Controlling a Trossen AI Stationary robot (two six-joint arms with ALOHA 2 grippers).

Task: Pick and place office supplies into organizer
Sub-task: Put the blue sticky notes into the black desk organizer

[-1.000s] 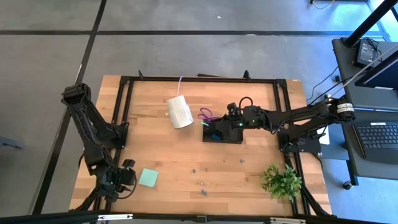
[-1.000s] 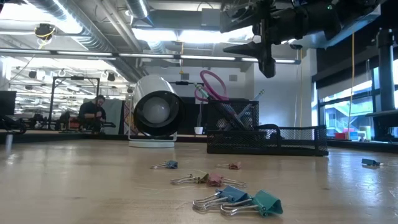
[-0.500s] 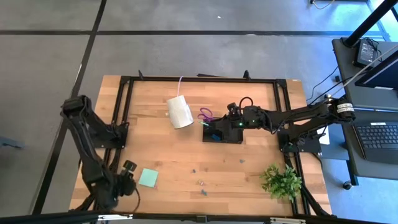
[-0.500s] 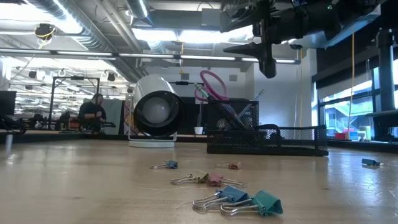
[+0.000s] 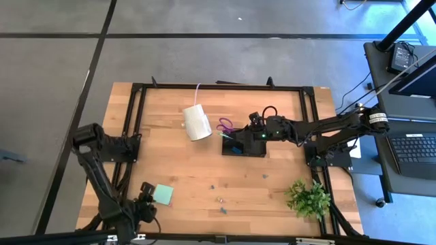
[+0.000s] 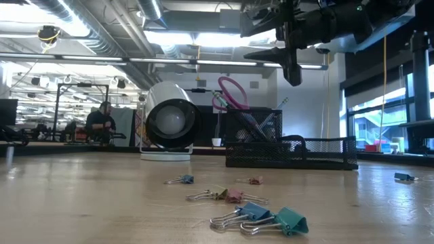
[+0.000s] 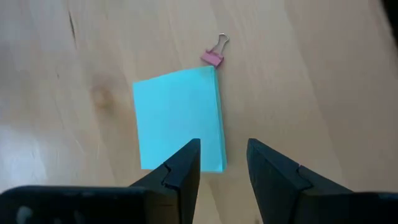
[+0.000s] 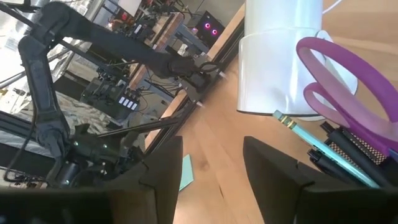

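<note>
A mint-green sticky-note pad (image 5: 162,194) (image 7: 177,118) lies flat near the table's front left, with a pink binder clip (image 7: 212,57) just by its near right corner. My left gripper (image 5: 146,192) (image 7: 222,146) hangs open above the pad's near corner, pointing steeply down and holding nothing. The black mesh organizer (image 5: 245,145) (image 6: 291,152) stands mid-table. Purple-handled scissors (image 5: 226,126) (image 6: 230,91) and pens stand upright in its tall cup. My right gripper (image 5: 253,122) (image 6: 291,68) (image 8: 211,146) hovers open above the organizer.
A white lamp stands just left of the organizer. Several small binder clips (image 5: 221,199) (image 6: 261,217) are scattered on the wood in front of it. A green plant (image 5: 308,197) stands at the front right. A black frame (image 5: 136,95) runs round the table.
My left arm has folded down and forward. Its gripper has gone slightly to the right and tipped more steeply downward over the sticky-note pad. Its fingers stay open. The pad has not moved.
</note>
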